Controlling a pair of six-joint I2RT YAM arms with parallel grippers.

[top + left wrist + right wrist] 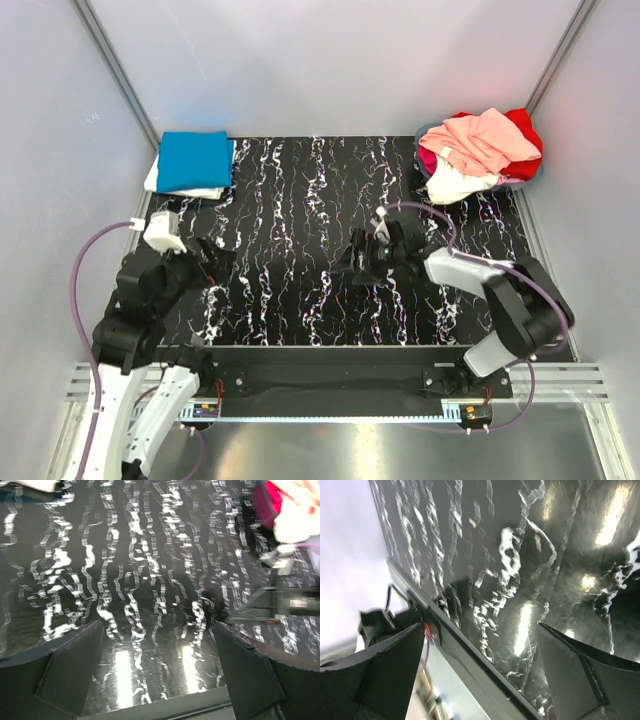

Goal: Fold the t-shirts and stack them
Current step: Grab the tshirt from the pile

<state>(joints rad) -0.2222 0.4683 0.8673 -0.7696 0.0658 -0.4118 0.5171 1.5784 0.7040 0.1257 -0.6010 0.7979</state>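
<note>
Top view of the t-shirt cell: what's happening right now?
Nothing is held. The left arm hovers over the left side of the table, the right arm over the middle, left gripper and right gripper with fingers open and empty. A folded blue shirt lies on a white one at the far left corner; the salmon-pink shirt tops an unfolded pile at the far right.

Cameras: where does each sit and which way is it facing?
Top: overhead from the near side, looking down on the table, left claw, right claw, blue shirt and shirt pile.
Left wrist: facing across the table toward the shirt pile; own fingers at the bottom.
Right wrist: facing the table's near edge; own fingers at the bottom.
Shared: top and left wrist both show the shirt pile.
</note>
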